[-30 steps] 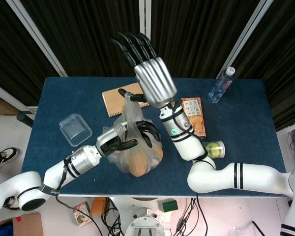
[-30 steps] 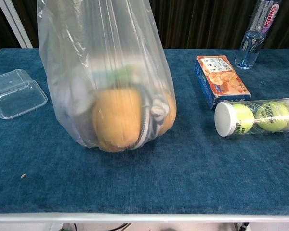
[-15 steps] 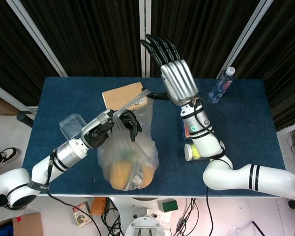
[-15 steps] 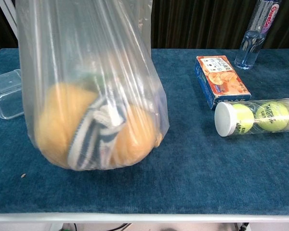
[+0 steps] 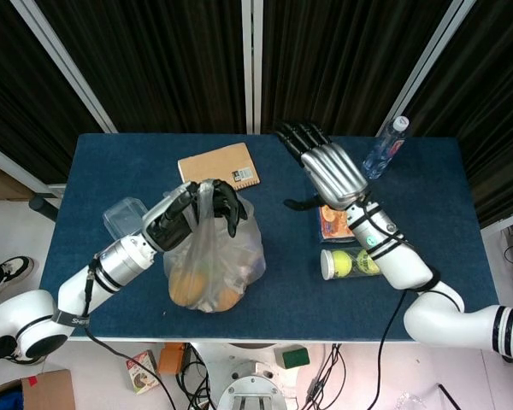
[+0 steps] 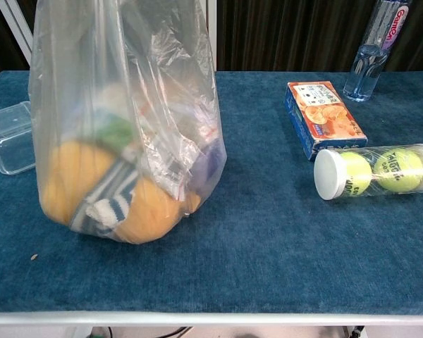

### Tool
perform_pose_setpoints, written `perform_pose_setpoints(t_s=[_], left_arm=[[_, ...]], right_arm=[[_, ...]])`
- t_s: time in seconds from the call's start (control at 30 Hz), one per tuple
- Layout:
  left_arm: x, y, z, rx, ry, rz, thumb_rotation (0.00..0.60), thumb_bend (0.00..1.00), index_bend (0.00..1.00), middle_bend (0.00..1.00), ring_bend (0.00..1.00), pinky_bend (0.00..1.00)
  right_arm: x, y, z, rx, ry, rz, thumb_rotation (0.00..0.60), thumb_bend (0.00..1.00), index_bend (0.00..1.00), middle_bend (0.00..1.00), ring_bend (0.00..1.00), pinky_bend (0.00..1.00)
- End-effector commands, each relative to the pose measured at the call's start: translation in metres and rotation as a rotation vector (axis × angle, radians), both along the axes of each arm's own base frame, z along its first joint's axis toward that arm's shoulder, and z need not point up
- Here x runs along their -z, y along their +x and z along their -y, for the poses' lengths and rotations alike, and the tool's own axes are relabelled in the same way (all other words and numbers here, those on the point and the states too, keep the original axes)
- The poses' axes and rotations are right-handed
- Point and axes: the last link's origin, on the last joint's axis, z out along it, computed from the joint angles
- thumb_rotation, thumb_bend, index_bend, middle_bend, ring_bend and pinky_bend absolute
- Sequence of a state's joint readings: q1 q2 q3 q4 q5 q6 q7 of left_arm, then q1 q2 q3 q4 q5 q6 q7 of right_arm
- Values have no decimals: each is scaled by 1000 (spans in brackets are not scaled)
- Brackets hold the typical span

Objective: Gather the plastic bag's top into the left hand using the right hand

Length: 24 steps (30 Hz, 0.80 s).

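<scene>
A clear plastic bag with orange round things and a striped cloth inside hangs above the blue table; in the chest view the plastic bag fills the left side. My left hand grips the bag's gathered top, fingers curled around it. My right hand hovers to the right, apart from the bag, fingers spread and holding nothing. Neither hand shows in the chest view.
A brown notebook lies behind the bag. A clear plastic box sits at the left. An orange carton, a tube of tennis balls and a water bottle stand on the right.
My right hand let go of the bag's top and moved right and down, away from it. The bag shifted left and lower in my left hand's grip.
</scene>
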<state>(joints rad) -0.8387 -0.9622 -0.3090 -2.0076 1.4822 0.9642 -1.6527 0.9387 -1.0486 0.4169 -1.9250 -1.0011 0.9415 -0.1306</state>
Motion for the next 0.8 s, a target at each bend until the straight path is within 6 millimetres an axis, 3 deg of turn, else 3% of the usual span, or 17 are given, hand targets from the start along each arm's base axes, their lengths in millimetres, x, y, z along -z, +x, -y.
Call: perform_pose_setpoints(t_s=[0.03,0.17,0.33,0.63,0.8], left_arm=[[3,5,0,0,-4,0,204,108,429,517,397,540],[0,11,-4,-11,17,3,166,108,417,498,392,536],[-12,23,-13,-15,68,-12,148,107,417,496,392,530],[-55,60,-25,18,211,-67,120,107,417,494,391,518],[-89,97,-33,42,311,-95,122,108,414,490,386,518]], right_arm=[[-2,-9,-14,-18,68,73,600,0,0,0,0,0],[-16,-18,-30,-65,38,129,600,0,0,0,0,0],[-41,-54,-56,-97,-85,145,600,0,0,0,0,0],[-45,-181,-138,-1,-300,126,600,35,0,0,0,0],[-28,-244,-176,171,-321,124,600,46,0,0,0,0]])
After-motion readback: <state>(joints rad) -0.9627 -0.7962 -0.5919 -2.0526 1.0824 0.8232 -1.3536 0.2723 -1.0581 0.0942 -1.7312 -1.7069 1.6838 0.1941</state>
